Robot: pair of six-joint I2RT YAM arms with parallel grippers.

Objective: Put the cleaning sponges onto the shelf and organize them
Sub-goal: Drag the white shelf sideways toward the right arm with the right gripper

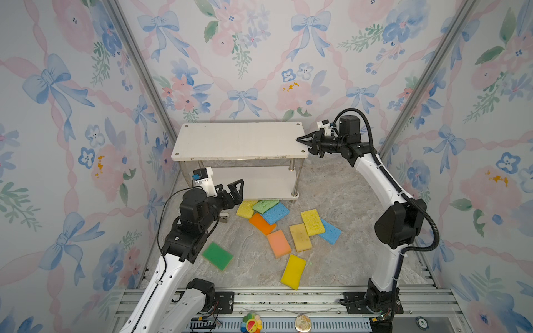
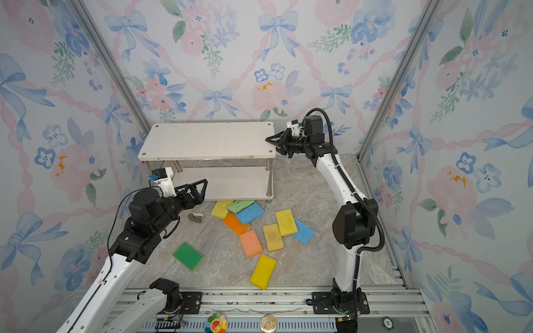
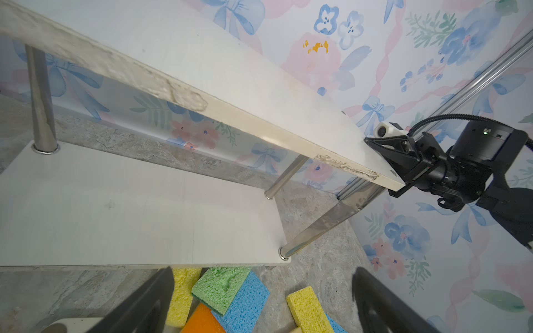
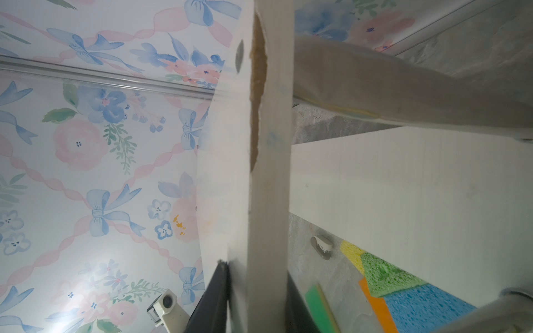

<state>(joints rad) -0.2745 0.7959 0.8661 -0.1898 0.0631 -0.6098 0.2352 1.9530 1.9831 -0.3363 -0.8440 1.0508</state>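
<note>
Both top views: pinching the right-hand end of the top board of the small two-tier white shelf w/ shiny metal posts using the right gripper, jaws narrow, one above the board, one below. Holding the left gripper spread wide and empty, near the lower board's left front. No sponge on either board yet.

Counting the flat rectangular foam cleaning sponges, all on the marbled floor: 10. By colour: 3 bright yellow, 2 blue, 1 orange, 1 peach, 1 light green, 1 dark green, 1 stained tan-yellow. Also 1 small grey-and-white object beside the left arm.

Left wrist view: looking past wide-apart fingers at a pile right at the lower board's front edge. Cannot tell if tucked under it.

Right wrist view: gripping the chipped board edge btwn dark fingers.

Probably steadying or shifting the shelf. Keep the grip level, no twisting, go slow so the lower board doesn't ride onto the pile. Then pick the top sponge, light green, w/ the free gripper.
</note>
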